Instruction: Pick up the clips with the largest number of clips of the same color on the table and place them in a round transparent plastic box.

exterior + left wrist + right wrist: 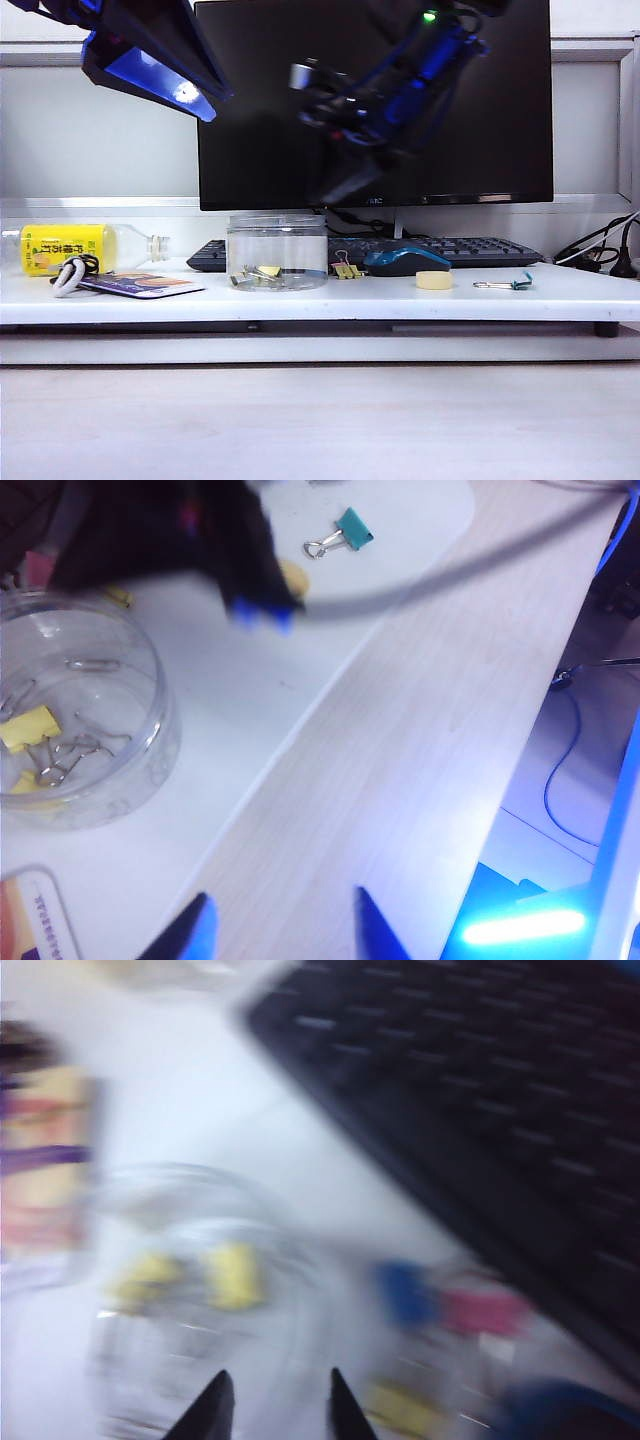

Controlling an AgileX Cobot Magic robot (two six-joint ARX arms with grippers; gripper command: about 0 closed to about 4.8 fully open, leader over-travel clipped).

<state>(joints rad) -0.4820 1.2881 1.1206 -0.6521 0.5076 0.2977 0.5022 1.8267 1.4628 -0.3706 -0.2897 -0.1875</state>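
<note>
The round transparent plastic box (277, 250) stands on the white shelf with several pale-yellow clips (255, 275) lying in it; the left wrist view shows them in the box too (30, 728). Another yellow clip (347, 271) lies between the box and the mouse. My right gripper (278, 1385) is blurred, just above the box (200, 1290), jaws apart and empty; in the exterior view it hangs up and right of the box (345, 185). My left gripper (283, 920) is open and empty, high at the upper left.
A blue mouse (405, 260), a pale tape roll (434, 280) and a teal clip (510, 284) lie right of the box. Keyboard (450, 250) and monitor (375, 100) stand behind. A yellow-labelled bottle (70, 247) and a card (140, 285) lie left. Blue (405, 1295) and pink (485, 1310) clips sit beside the box.
</note>
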